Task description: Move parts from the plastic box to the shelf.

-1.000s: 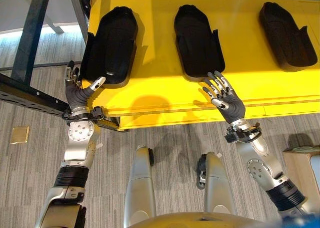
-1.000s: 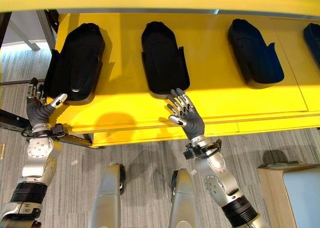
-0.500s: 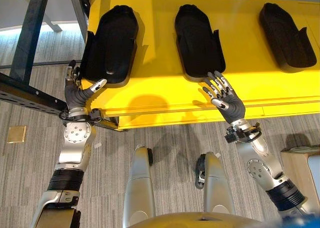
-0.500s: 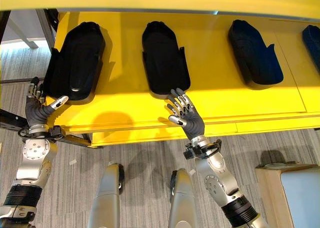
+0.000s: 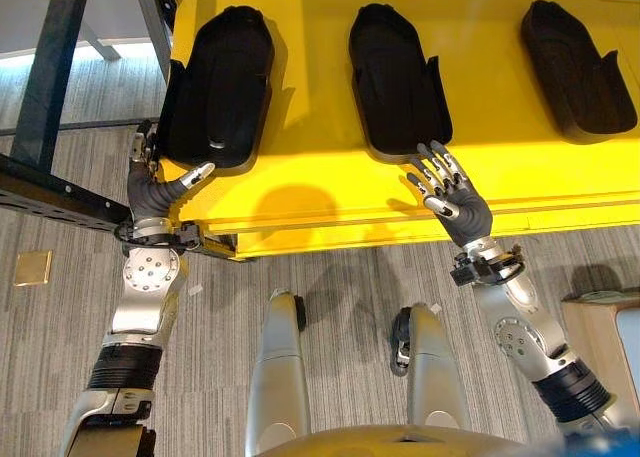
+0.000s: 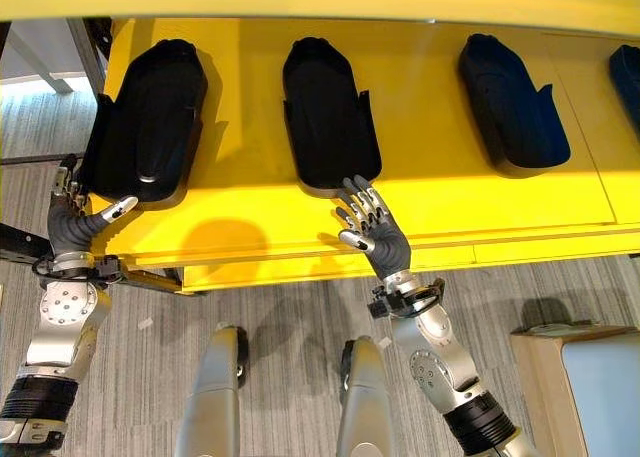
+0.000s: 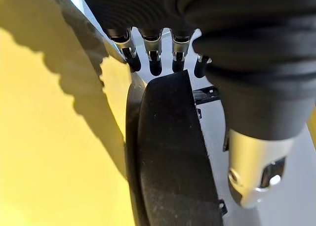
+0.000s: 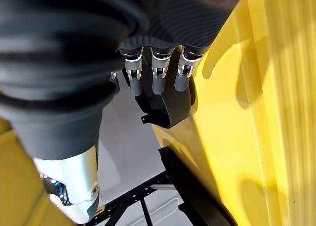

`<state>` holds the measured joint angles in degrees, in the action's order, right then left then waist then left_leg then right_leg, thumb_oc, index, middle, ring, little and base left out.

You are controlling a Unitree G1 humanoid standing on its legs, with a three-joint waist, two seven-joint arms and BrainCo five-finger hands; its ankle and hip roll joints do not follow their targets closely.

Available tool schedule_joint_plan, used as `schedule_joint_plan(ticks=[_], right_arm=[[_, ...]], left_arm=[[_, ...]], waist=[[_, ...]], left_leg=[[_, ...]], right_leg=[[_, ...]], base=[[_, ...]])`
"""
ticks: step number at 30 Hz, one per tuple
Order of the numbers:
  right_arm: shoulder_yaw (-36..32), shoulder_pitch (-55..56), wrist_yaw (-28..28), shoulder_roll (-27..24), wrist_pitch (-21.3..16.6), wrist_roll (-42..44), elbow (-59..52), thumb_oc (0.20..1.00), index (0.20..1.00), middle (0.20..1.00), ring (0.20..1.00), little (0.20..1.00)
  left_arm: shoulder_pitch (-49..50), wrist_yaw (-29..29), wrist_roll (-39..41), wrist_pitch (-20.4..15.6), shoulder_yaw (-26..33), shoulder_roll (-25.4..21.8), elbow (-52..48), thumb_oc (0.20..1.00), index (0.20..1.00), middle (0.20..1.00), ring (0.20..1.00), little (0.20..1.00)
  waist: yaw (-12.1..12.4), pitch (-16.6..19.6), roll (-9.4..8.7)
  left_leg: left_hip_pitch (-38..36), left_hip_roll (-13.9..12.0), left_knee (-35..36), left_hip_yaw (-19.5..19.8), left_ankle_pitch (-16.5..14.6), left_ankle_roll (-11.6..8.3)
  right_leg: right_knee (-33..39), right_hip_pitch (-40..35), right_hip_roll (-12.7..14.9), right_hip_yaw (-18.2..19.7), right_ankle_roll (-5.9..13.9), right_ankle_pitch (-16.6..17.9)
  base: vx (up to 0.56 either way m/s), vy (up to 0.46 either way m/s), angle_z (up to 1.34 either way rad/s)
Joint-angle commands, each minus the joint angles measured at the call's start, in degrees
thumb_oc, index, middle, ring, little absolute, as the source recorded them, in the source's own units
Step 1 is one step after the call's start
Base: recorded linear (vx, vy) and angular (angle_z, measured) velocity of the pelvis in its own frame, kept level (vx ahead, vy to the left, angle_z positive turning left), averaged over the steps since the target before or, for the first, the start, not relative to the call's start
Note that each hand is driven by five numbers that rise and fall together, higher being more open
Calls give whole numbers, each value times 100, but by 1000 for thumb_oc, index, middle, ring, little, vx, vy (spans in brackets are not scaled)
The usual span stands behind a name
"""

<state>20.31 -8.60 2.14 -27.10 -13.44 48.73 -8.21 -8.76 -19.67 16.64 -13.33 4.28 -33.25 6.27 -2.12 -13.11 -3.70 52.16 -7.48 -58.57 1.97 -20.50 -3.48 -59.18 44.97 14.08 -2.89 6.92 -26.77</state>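
The left hand (image 7: pixel 247 87), fingers straight, reaches beside a black part (image 7: pixel 173 161), apparently on the yellow shelf (image 7: pixel 49 152).

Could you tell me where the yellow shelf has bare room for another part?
The shelf is bare between the left part and the middle part, and more widely between the middle part and the right part. The front strip is bare where the right robot hand hovers.
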Motion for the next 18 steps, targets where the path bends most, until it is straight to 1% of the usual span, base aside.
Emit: schedule_joint_plan(ticks=[1, 7, 10, 18], right_arm=[[-132, 176, 174, -66, -271, 42, -640, 1000, 1000, 1000, 1000, 1000], [-139, 178, 180, -55, -272, 43, -637, 1000, 1000, 1000, 1000, 1000], [-220, 175, 207, -68, -269, 24, -673, 1000, 1000, 1000, 1000, 1000], [-274, 172, 236, -80, -280, -3, -700, 1000, 1000, 1000, 1000, 1000]], left_arm=[[373, 520, -343, -144, -449, -92, -447, 1000, 1000, 1000, 1000, 1000], [390, 529, -379, -136, -431, -115, -481, 1000, 1000, 1000, 1000, 1000], [577, 554, -876, -120, -247, -341, -797, 1000, 1000, 1000, 1000, 1000], [797, 552, -1266, -135, -64, -493, -1127, 1000, 1000, 1000, 1000, 1000]], waist=[[129, 437, 43], [131, 437, 45], [145, 446, 43], [169, 465, 44]], left_leg=[[47, 39, 2, 41, 109, 290], [56, 39, -7, 43, 106, 290], [57, 38, -6, 32, 86, 291], [28, 46, 5, 27, 60, 296]], right_leg=[[265, 583, -207, 14, -335, 941], [259, 591, -209, 17, -335, 937], [249, 610, -203, 20, -323, 918], [251, 588, -214, 23, -321, 894]], base=[[0, 0, 0], [0, 0, 0], [0, 0, 0], [0, 0, 0]])
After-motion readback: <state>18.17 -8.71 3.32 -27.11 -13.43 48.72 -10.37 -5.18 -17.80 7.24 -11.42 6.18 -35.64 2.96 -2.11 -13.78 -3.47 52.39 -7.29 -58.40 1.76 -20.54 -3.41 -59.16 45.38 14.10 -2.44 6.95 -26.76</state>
